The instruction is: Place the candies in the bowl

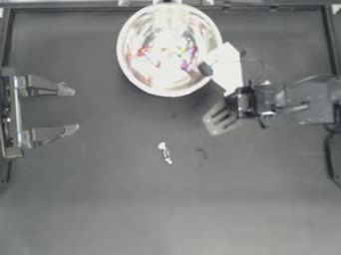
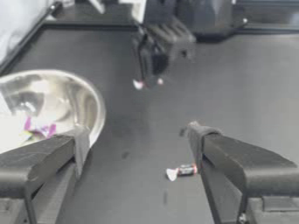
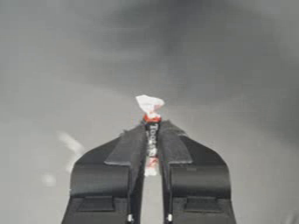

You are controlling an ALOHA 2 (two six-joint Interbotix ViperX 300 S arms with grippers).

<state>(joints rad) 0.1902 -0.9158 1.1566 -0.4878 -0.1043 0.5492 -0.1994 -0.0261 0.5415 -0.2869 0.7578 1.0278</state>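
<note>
silver bowl holds candies; red candy on table.

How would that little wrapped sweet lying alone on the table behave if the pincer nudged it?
The candy looks tiny and probably very light, so it would likely skid on the smooth table. Its twisted paper ends look floppy and may crumple. The right pincer pinches a similar one.

Glossy, mirror-like bowl; crinkly, shiny-wrapped candy on the matt dark table; matt plastic-looking right pincer.
</note>
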